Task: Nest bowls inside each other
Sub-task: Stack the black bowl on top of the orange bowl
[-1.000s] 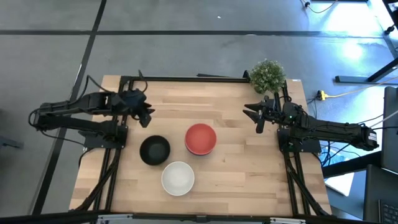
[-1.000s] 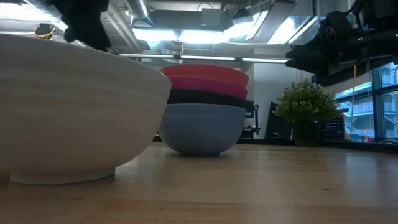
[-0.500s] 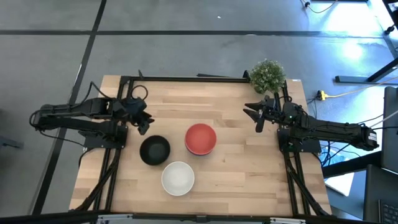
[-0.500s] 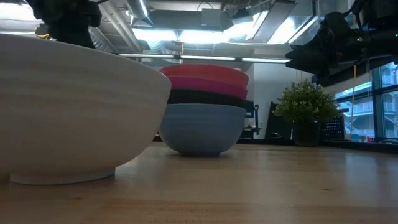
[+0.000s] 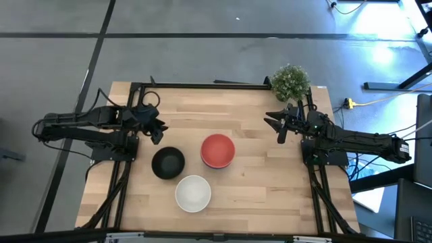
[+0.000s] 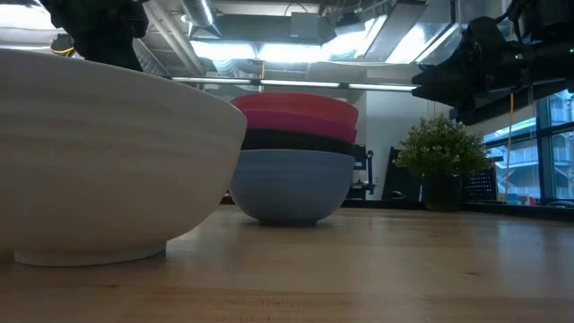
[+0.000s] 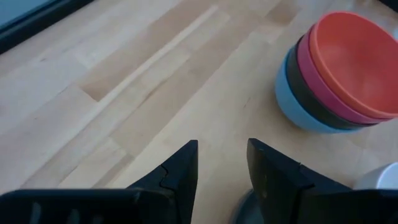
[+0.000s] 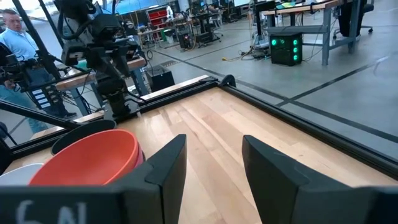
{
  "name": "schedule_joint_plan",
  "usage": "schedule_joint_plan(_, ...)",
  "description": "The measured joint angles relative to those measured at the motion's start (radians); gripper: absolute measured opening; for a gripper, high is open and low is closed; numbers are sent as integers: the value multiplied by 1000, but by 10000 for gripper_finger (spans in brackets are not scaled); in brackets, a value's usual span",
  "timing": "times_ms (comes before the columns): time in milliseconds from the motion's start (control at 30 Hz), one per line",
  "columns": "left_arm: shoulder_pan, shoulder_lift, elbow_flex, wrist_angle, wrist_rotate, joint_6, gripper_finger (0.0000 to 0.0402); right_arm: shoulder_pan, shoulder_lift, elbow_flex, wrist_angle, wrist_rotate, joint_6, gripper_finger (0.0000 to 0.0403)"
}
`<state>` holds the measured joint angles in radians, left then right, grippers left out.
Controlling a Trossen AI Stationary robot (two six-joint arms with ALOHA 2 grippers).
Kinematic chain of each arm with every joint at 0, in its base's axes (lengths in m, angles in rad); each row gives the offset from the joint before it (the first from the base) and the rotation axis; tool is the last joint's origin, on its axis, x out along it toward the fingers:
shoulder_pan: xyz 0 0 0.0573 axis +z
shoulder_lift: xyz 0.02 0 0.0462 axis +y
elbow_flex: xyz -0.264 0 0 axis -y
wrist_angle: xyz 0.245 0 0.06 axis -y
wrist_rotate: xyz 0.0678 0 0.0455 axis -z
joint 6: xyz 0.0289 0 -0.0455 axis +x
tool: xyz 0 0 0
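A stack of nested bowls stands at the table's middle: red bowl on top, then magenta-pink, black and blue at the bottom, resting on the table. A lone black bowl and a white bowl stand near it, toward the near edge. My left gripper is open and empty above the table, left of the stack; the stack shows in its wrist view. My right gripper is open and empty at the far right, near the plant.
A small green potted plant stands at the table's far right corner. A dark metal frame runs along the far edge. Bare wood lies between the stack and the right gripper. A person shows in the room beyond.
My left gripper has come down a little, staying open and empty. The bowls have kept still.
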<state>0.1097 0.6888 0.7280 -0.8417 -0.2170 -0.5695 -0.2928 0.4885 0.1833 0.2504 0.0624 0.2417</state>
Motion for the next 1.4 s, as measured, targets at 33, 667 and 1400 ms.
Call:
schedule_joint_plan(33,0,0,0,0,0,0,133,0,0,0,0,0,0,158)
schedule_joint_plan(667,-52,100,0,-93,260,-4,133,0,0,0,0,-1,11,158)
schedule_joint_plan(1400,-117,306,0,-183,237,26,133,1,0,0,30,-3,18,158)
